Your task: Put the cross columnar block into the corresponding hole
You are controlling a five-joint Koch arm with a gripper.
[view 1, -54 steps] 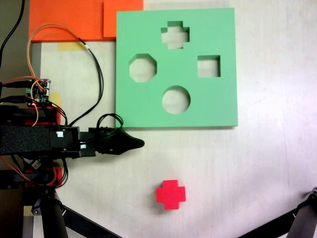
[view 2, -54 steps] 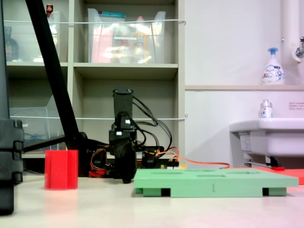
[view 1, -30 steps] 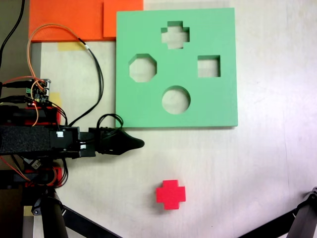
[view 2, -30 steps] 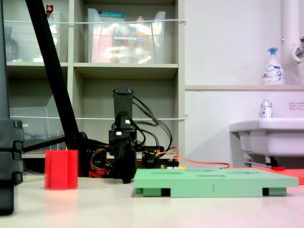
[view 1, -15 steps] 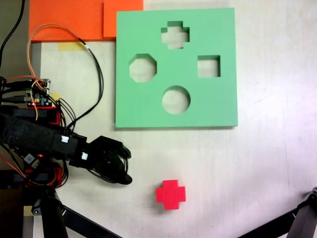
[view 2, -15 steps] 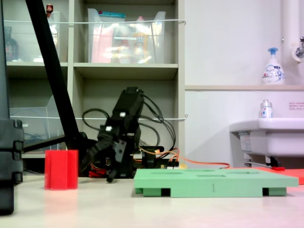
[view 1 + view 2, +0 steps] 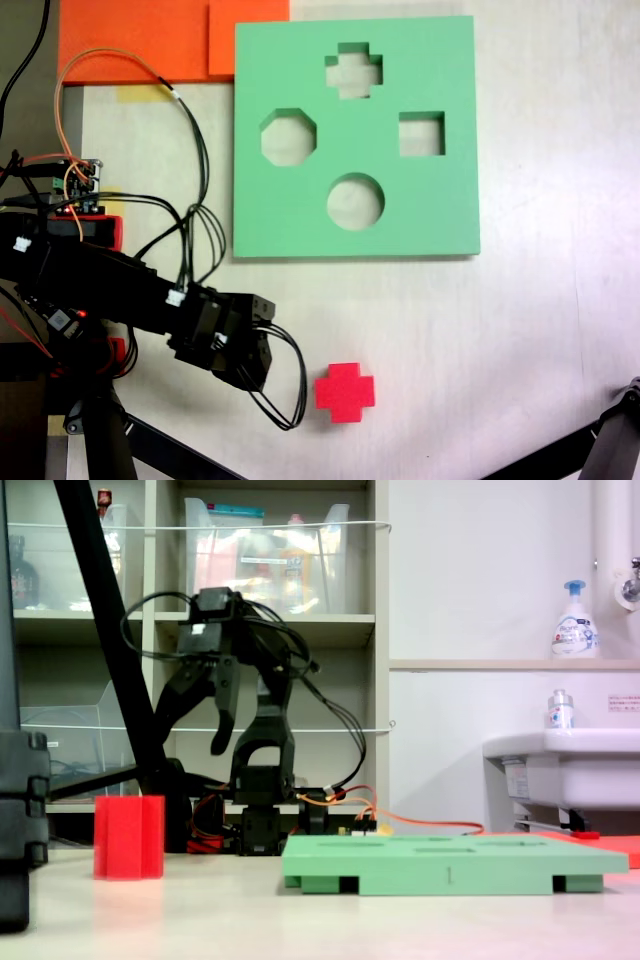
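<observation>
The cross columnar block (image 7: 345, 391) is a bright red plus-shaped foam piece, standing alone on the pale table below the green board (image 7: 440, 210). In the second exterior view the block (image 7: 128, 837) stands at the left and the board (image 7: 450, 863) lies flat at the right. The corresponding hole (image 7: 353, 70) is the plus-shaped cutout near the board's top edge. My gripper (image 7: 190, 730) hangs raised in the air, open, with nothing between its fingers, above and right of the block. In the first exterior view the gripper (image 7: 235, 352) is just left of the block, apart from it.
The board also has an octagonal cutout (image 7: 289, 137), a square cutout (image 7: 421, 134) and a round cutout (image 7: 355, 201). Orange foam sheets (image 7: 150, 40) lie at the top left. Loose wires (image 7: 190, 150) and black tripod legs (image 7: 150, 440) crowd the first exterior view's left and bottom.
The arm swung from beside the board's lower left corner toward the red block, rose off the table, and the gripper went from shut to open. The block and board did not move.
</observation>
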